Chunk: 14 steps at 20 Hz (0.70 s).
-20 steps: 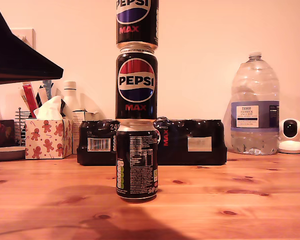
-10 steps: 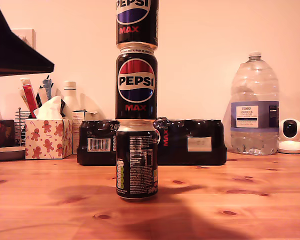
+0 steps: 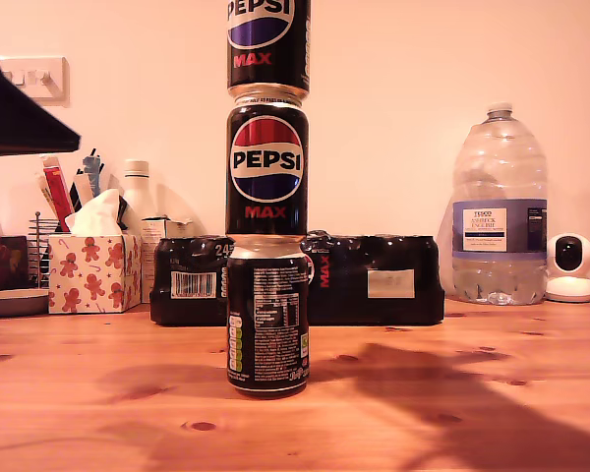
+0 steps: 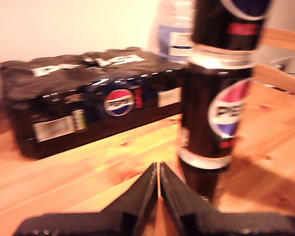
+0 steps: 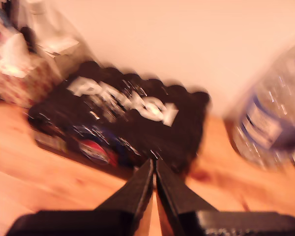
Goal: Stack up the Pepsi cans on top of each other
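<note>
Pale wall (image 3: 393, 79) and a pine table (image 3: 452, 393) frame the scene, and on that table, a little toward the exterior view's left of centre, the three Pepsi cans stand as one upright column. The bottom can (image 3: 267, 315) rests on the wood with its white nutrition text facing the exterior camera. The middle can (image 3: 266, 165) sits on its rim, globe logo and red "MAX" facing forward. The top can (image 3: 267, 44) sits on that one, its upper part cut off by the frame. The column looks straight, and nothing touches it.

The first gripper (image 4: 159, 179) shows in the first wrist view with its two black fingers pressed together to a thin seam, holding nothing; the stack rises just beside and beyond its tips, apart from them. The second gripper (image 5: 154, 177) has its fingers likewise drawn together with nothing between them, over bare wood in a motion-blurred picture. In the exterior view a dark shape at the upper left edge may be part of an arm; which one cannot be told.

Behind the stack lies a black shrink-wrapped multipack (image 3: 374, 280) of cans against the wall. At the exterior view's right stand a large clear water bottle (image 3: 500, 211) and a small white camera (image 3: 572, 267). At its left are a gingerbread-print tissue box (image 3: 93, 270) and a white bottle (image 3: 138, 202).
</note>
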Available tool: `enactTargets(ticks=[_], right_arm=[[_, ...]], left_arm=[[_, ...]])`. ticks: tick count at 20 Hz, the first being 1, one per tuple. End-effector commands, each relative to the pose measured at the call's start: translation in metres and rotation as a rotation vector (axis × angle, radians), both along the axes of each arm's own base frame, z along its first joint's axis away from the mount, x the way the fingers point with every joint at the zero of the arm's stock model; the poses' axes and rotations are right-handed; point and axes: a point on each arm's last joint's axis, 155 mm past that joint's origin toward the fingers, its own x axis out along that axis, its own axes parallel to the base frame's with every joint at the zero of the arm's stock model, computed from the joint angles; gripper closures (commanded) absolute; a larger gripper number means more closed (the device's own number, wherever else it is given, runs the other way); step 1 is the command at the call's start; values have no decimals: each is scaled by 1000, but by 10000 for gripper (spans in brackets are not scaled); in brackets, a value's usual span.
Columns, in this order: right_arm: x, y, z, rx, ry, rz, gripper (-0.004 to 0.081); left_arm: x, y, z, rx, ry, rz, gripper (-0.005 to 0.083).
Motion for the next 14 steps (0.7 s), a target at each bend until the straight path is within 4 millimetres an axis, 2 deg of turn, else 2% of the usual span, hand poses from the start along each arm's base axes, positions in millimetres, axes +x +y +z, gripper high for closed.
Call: enactTargets(ticks=[1,4,8,14], right_arm=[[-5,-8,-14,5,-7,-13,781],[-13,-20,-36,13,-37,-37,781],[-30,-35,-62,32,-79,-56,781],[-64,-45,-101,79,-159,-56,781]], left_arm=[[6,8,3,-3,3,34,773],[15,29,-5,8,32,106,773],[22,50,-4,6,31,180,775],[17,62,-10,11,57,214,775]])
